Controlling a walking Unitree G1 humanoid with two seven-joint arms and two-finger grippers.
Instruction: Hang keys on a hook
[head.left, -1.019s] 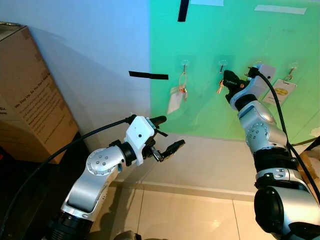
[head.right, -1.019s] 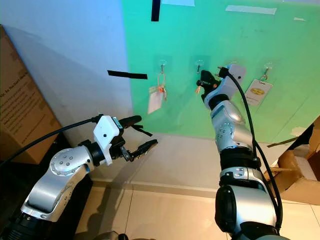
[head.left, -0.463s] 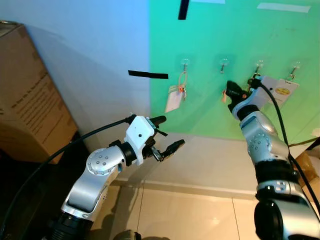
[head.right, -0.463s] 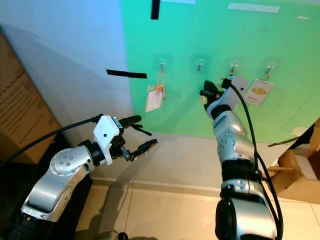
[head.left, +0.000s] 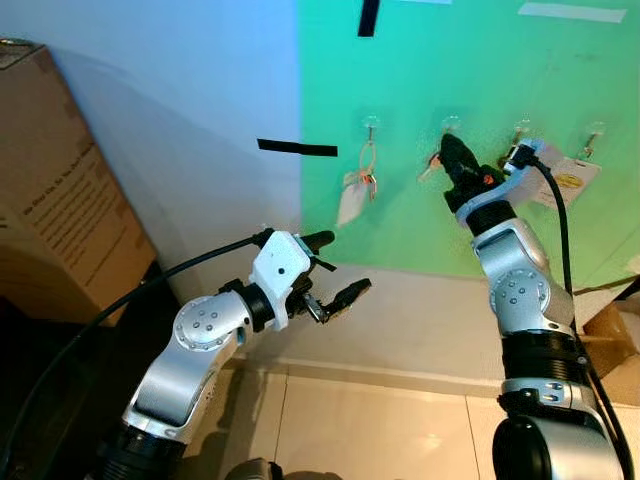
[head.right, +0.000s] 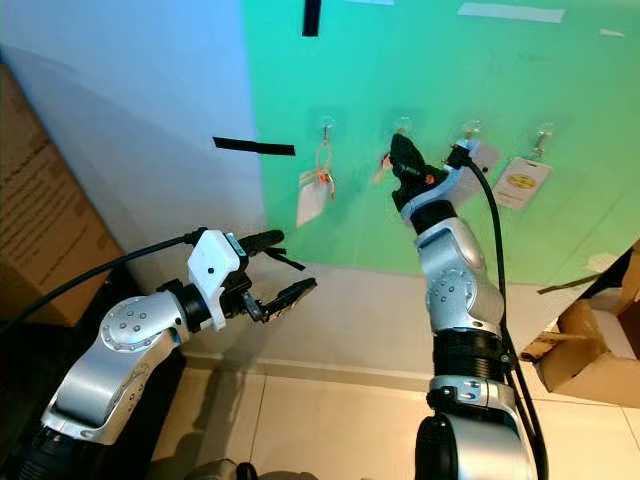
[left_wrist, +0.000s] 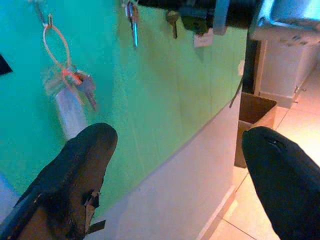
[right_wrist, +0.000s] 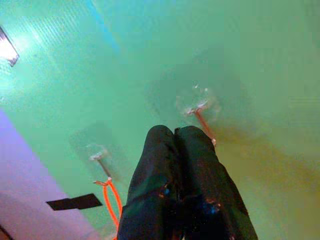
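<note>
Left eye view | right tool (head.left: 447, 152) pinched on keys (head.left: 430, 166) beside hook (head.left: 450, 124) | tagged keys (head.left: 355, 192) hanging nearby | left tool (head.left: 333, 270) spread

Perhaps a home hallway — tiled floor (head.left: 400, 430), cardboard boxes (head.left: 60, 190), wall hooks (head.left: 371, 125)

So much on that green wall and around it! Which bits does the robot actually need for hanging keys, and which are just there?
Part of the job:
- right gripper, raised to the wall
- keys beside its tip
- hook just above it

Just there:
- key bunch with white tag hanging on the neighbouring hook
- yellow badge
- black tape strip
- cardboard box
- left gripper, idle
</note>
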